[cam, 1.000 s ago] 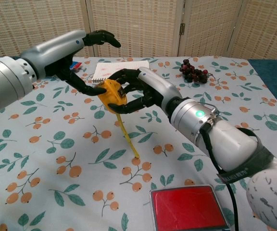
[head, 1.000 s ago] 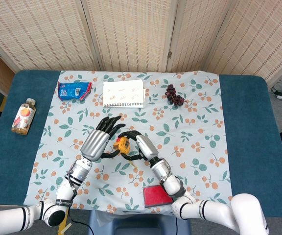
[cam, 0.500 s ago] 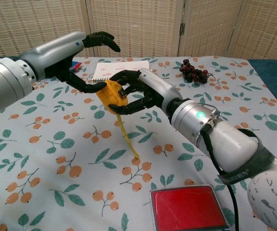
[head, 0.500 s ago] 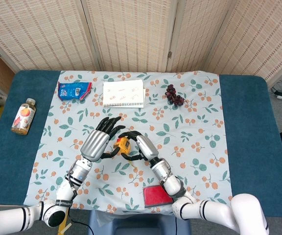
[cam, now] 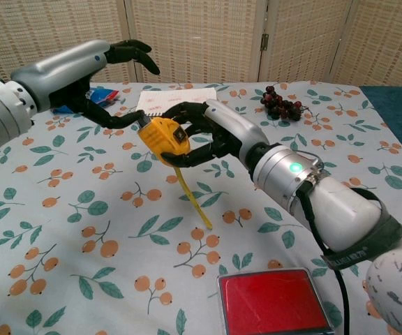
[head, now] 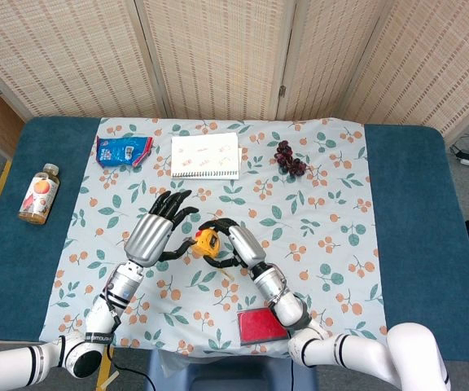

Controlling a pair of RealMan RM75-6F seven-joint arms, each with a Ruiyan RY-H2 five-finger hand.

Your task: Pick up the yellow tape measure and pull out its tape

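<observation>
The right hand [cam: 204, 132] is clamped around the yellow tape measure [cam: 162, 135], holding it up off the flowered tablecloth [cam: 82, 230] near the middle of the table, its dark fingers wrapped over the top and under the case. A short length of tape [cam: 192, 196] hangs out of the case and slants down toward the cloth, its free end low over the fabric; whether the tip touches cannot be told. The left hand [cam: 96, 84] sits just beside the case on the robot's left, its upper fingers spread and arched above, while the thumb [cam: 121, 123] reaches to the edge of the case; whether it pinches anything there cannot be told. In the head view the two hands [head: 155, 232] [head: 233, 244] meet around the tape measure [head: 208, 239] with bare cloth on all sides of them. Toward the far edge lie a notebook [head: 206, 155], a blue snack packet [head: 122, 150] to its left and a bunch of dark grapes [head: 290, 158] to its right, all well apart from the hands. A red box [head: 260, 325] lies at the near edge of the cloth, beside the right forearm. A drink bottle [head: 39, 193] lies on the blue table [head: 405, 244] to the left, off the cloth and away from the arms.
</observation>
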